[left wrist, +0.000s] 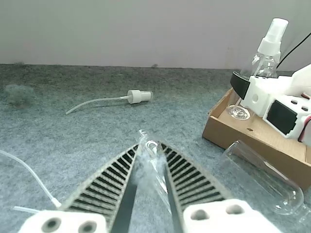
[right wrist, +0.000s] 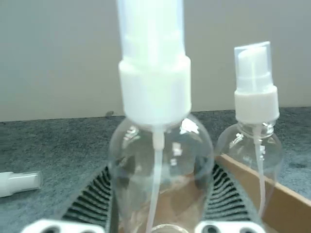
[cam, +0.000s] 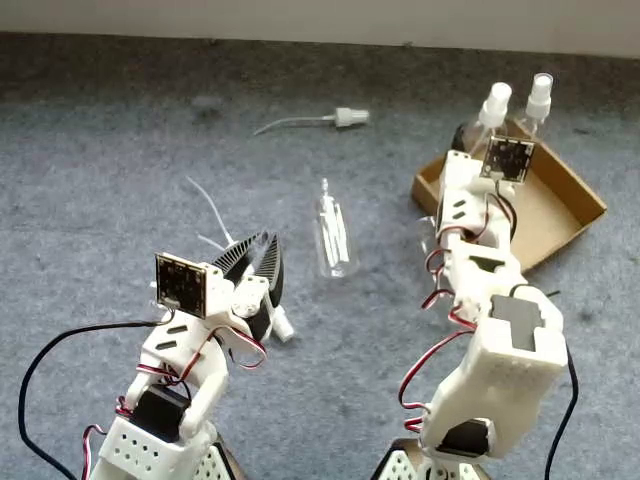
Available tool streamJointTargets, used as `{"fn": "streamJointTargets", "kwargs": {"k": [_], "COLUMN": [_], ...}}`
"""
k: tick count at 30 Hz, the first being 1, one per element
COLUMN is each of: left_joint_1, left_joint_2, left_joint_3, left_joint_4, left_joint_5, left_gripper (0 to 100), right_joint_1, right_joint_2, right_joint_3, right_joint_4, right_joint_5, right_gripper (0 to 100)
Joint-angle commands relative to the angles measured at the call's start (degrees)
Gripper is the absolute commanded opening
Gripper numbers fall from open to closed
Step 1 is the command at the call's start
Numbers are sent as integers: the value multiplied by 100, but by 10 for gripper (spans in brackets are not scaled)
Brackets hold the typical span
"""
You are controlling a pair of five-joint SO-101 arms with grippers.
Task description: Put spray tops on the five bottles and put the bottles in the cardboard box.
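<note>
The right tool [right wrist: 158, 194] pinches 1 capped bottle [right wrist: 155, 145] in the cardboard box [cam: 565, 210], beside a 2nd capped bottle [right wrist: 255, 141]. The left tool [cam: 262, 250], pressed together and empty, sits near a bare bottle [cam: 333, 235] on the worktop [cam: 120, 150]. That bottle and a loose spray top [cam: 350, 117] are unjoined, so about 2 of 5 look done.

Speckled grey carpet [cam: 120, 170] right across. At two o'clock sits the cardboard box [cam: 565, 205], plain tan-brown. In it, the front bottle [right wrist: 160, 160] is clear and glassy, its spray top [right wrist: 154, 90] white, and the second bottle [right wrist: 255, 145] matches it. At twelve o'clock, a loose spray top [cam: 350, 117], white with a pale tube. Dead centre, the lying bottle [cam: 333, 238], colourless. The left gripper [left wrist: 149, 144] is black with fine pale ribbing, and the right gripper [right wrist: 159, 174] has the same black ribs. The arms [cam: 500, 340] are white and the wires [cam: 430, 375] red and black.
</note>
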Motion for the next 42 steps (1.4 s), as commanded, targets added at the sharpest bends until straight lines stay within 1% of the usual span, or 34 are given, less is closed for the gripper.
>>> {"fn": "streamJointTargets", "kwargs": {"k": [1, 5, 10, 22, 27, 31, 39, 42], "left_joint_1": [-57, -75, -84, -75, -75, -75, -84, -92], "left_joint_2": [40, 40, 40, 40, 40, 40, 40, 40], "left_joint_3": [119, 119, 119, 119, 119, 119, 119, 119], "left_joint_4": [141, 141, 149, 149, 149, 149, 149, 149], "left_joint_5": [35, 35, 35, 35, 35, 35, 35, 35], "left_gripper": [5, 5, 5, 5, 5, 5, 5, 5], "right_joint_1": [-189, -233, -180, -215, -198, -215, -224, -224], "right_joint_2": [-400, -92, 593, 681, 1068, 1253, 1279, 1270], "right_joint_3": [-84, -127, -796, -971, -1007, -1007, -998, -998], "right_joint_4": [-163, -163, -198, -180, -207, -725, -725, -725], "right_joint_5": [62, 62, 62, 62, 62, 62, 62, 62], "right_gripper": [101, 101, 101, 101, 101, 101, 103, 137]}}
